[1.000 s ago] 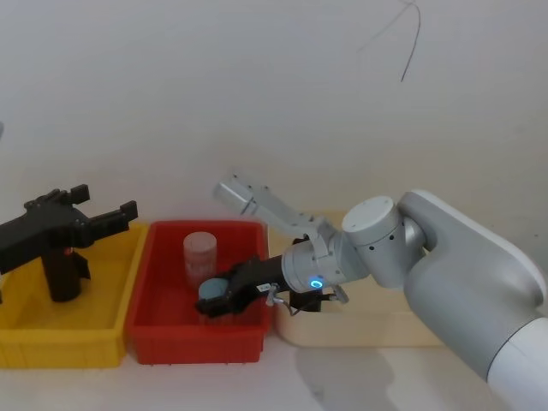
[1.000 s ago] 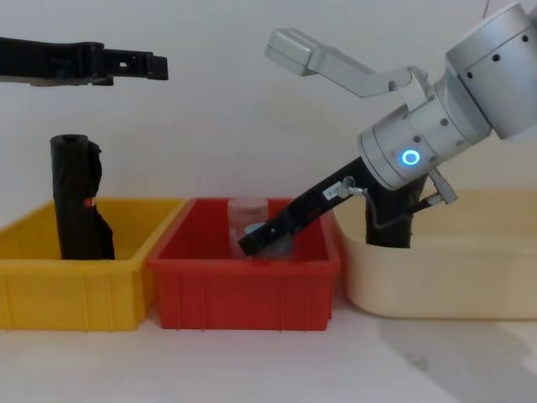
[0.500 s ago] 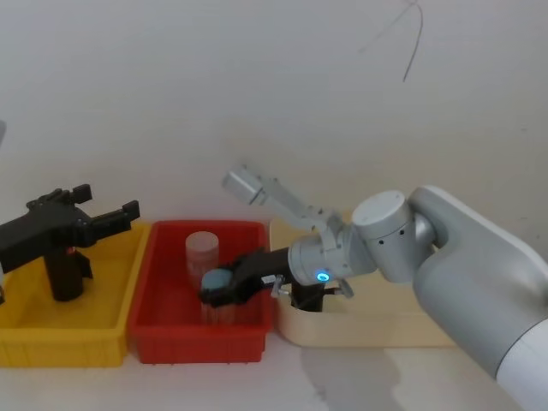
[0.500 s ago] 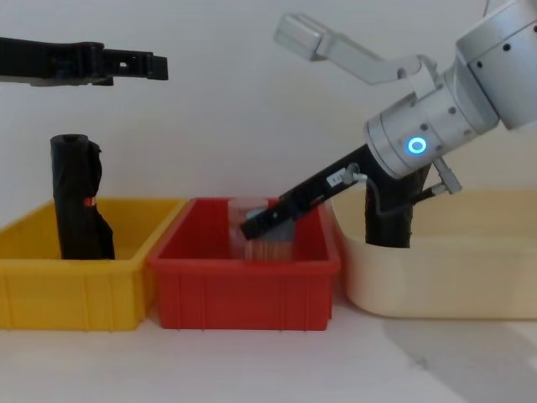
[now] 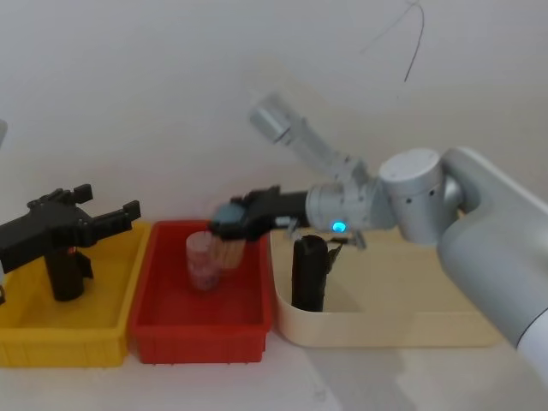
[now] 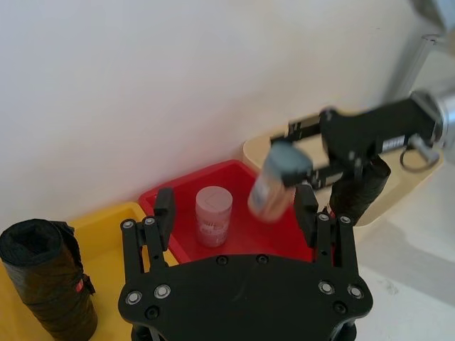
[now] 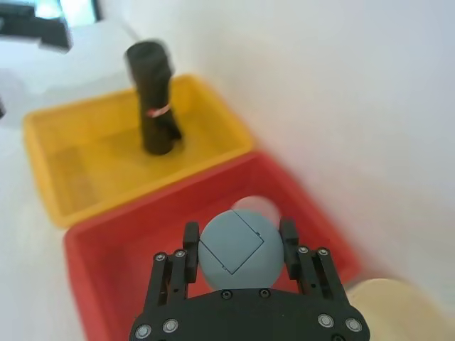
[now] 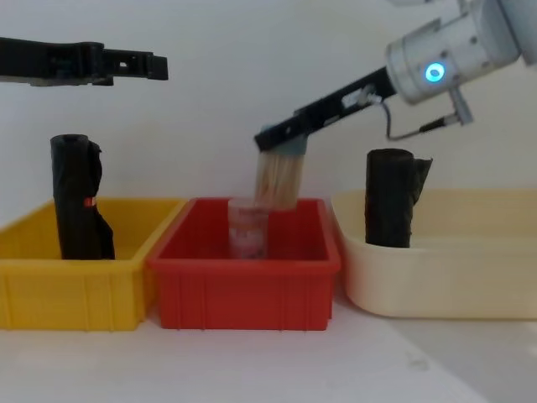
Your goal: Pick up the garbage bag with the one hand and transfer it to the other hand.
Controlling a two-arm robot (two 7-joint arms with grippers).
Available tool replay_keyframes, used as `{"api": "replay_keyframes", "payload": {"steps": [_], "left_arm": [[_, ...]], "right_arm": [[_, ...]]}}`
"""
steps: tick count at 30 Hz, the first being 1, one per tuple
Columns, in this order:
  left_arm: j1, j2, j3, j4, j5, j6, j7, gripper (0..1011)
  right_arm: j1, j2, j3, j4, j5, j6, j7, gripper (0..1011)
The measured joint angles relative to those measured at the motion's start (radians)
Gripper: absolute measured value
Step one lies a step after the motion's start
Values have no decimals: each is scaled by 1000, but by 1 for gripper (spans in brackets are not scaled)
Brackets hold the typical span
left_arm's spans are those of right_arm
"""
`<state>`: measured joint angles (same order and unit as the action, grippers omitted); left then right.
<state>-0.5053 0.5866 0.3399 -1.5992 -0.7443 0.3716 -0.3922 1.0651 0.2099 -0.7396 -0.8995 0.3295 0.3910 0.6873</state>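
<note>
The garbage bag [image 5: 309,274] [image 8: 393,198], a thick black crinkly roll, stands upright at the left end of the cream tub [image 5: 390,324] [image 8: 436,285], with nothing touching it. In the left wrist view the garbage bag [image 6: 361,197] shows behind the right fingers. My right gripper [image 5: 229,224] [image 8: 277,139] [image 7: 239,245] hangs over the red bin, left of the bag, shut on a tan jar with a grey-blue lid [image 5: 228,248] [image 8: 279,178] [image 6: 275,183]. My left gripper [image 5: 130,212] [image 8: 158,65] [image 6: 234,213] hovers open above the yellow bin, holding nothing.
A clear jar with a pinkish lid [image 5: 201,259] [image 8: 248,228] stands in the red bin [image 5: 197,332] [image 8: 243,292]. A slimmer black roll with a red mark [image 8: 80,201] [image 6: 50,280] stands in the yellow bin [image 5: 60,341] [image 8: 75,295]. A white wall runs close behind.
My right gripper has risen out of the red bin with the tan jar and now holds it above the bin. The left arm has not moved.
</note>
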Motion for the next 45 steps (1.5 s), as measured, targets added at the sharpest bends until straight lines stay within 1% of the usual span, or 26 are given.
{"api": "replay_keyframes", "payload": {"steps": [1, 4, 7, 11, 13, 17, 18, 21, 23, 24, 25, 26, 27, 28, 29, 30, 31, 33, 38, 42, 45], "left_arm": [[0, 0, 0, 0, 0, 0, 0, 1001], [0, 0, 0, 0, 0, 0, 0, 1001], [0, 0, 0, 0, 0, 0, 0, 1001], [0, 0, 0, 0, 0, 0, 0, 1001], [0, 0, 0, 0, 0, 0, 0, 1001], [0, 0, 0, 0, 0, 0, 0, 1001], [0, 0, 0, 0, 0, 0, 0, 1001], [0, 0, 0, 0, 0, 0, 0, 1001], [0, 0, 0, 0, 0, 0, 0, 1001], [0, 0, 0, 0, 0, 0, 0, 1001], [0, 0, 0, 0, 0, 0, 0, 1001], [0, 0, 0, 0, 0, 0, 0, 1001], [0, 0, 0, 0, 0, 0, 0, 1001], [0, 0, 0, 0, 0, 0, 0, 1001], [0, 0, 0, 0, 0, 0, 0, 1001], [0, 0, 0, 0, 0, 0, 0, 1001], [0, 0, 0, 0, 0, 0, 0, 1001], [0, 0, 0, 0, 0, 0, 0, 1001], [0, 0, 0, 0, 0, 0, 0, 1001], [0, 0, 0, 0, 0, 0, 0, 1001], [0, 0, 0, 0, 0, 0, 0, 1001]], "right_arm": [[0, 0, 0, 0, 0, 0, 0, 663], [10, 13, 20, -7, 0, -8, -18, 664], [20, 35, 42, -15, -4, -14, -37, 663], [28, 60, 58, -22, -14, -16, -53, 663], [30, 78, 67, -28, -20, -16, -62, 663], [28, 98, 76, -36, -27, -12, -74, 664], [24, 109, 81, -41, -29, -10, -78, 664], [17, 126, 89, -50, -33, -5, -86, 665], [13, 134, 94, -55, -34, -4, -88, 683], [9, 140, 97, -60, -35, -3, -89, 736], [6, 144, 99, -63, -35, -3, -89, 736], [4, 147, 100, -66, -36, -3, -89, 782], [1, 149, 102, -69, -36, -3, -89, 800], [-5, 154, 105, -75, -36, -4, -89, 857], [-9, 156, 107, -79, -36, -4, -89, 868], [-12, 158, 109, -83, -36, -5, -88, 915], [-21, 162, 113, -92, -33, -7, -88, 915], [-36, 164, 121, -111, -26, -11, -86, 996], [-73, 166, 139, -154, -4, -22, -85, 1001], [-110, 165, 156, -205, 20, -30, -88, 1001], [-154, 160, 174, -259, 47, -38, -100, 1001]]}}
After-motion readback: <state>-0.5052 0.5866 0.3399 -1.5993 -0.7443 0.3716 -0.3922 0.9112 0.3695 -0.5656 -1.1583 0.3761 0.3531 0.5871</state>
